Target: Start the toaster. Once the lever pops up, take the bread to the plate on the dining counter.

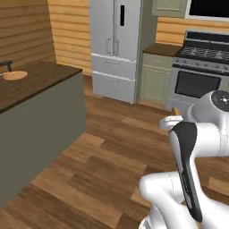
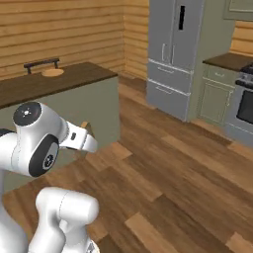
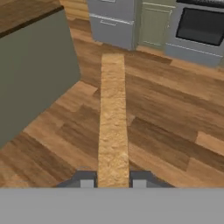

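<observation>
While the wood plank floor (image 1: 112, 147) spreads across the kitchen, the dining counter (image 1: 42, 76) stands at the left of the left base view, a long dark wood-grain top over a plain grey-green front; in the right base view it runs along the left behind the arm (image 2: 74, 81), and in the hand view its corner fills the upper left (image 3: 30, 57). Against the far wall stands a grey refrigerator (image 1: 115, 44), with pale green cabinets (image 1: 156, 76) and a steel range (image 1: 199, 67) to its right. The white arm (image 1: 197, 134) rises in the foreground of both base views, held above the open floor and well apart from the counter. Far along the counter top lies the plate (image 1: 14, 75), a flat tan disc, seen also in the right base view (image 2: 52, 72) just in front of a dark bar-shaped object (image 2: 42, 63). Smallest is the bread (image 3: 113, 118): in the hand view it runs edge-on up from between the two finger tips, and the gripper (image 3: 113, 181) is clenched on its near end, one tip pressed to each face.
</observation>
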Motion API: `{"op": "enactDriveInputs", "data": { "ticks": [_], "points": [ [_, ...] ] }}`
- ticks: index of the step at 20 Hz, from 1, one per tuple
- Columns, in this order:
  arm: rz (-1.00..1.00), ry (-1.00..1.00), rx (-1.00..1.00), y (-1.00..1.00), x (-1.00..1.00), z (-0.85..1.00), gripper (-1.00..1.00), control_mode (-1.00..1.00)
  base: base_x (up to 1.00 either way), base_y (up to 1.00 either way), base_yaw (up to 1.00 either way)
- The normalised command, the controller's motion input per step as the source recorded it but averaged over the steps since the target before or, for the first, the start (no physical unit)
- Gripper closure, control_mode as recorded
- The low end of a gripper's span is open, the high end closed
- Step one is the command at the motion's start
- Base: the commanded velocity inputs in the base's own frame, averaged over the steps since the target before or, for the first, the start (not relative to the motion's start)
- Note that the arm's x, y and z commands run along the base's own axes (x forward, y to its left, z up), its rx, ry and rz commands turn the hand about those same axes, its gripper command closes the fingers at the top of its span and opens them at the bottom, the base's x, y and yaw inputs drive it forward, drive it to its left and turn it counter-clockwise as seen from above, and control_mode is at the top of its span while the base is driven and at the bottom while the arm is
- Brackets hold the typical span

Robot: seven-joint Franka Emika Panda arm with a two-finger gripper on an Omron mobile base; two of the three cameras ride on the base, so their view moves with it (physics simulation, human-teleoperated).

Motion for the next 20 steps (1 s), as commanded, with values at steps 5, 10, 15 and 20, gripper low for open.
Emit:
{"op": "enactDriveInputs", "data": {
  "ticks": [5, 10, 15, 20],
  "points": [
    [0.00, 0.00, 0.00, 0.00, 0.00, 0.00, 1.00, 1.00, 0.22, -0.04, 0.84],
    [0.00, 0.00, 0.00, 0.00, 0.00, 0.00, 1.00, 1.00, 0.66, -0.58, 0.56],
    [0.00, 0.00, 0.00, 0.00, 0.00, 0.00, 1.00, 1.00, 0.76, -0.61, 0.49],
    [0.00, 0.00, 0.00, 0.00, 0.00, 0.00, 1.00, 1.00, 0.61, -0.67, 0.37]
  ]
}}
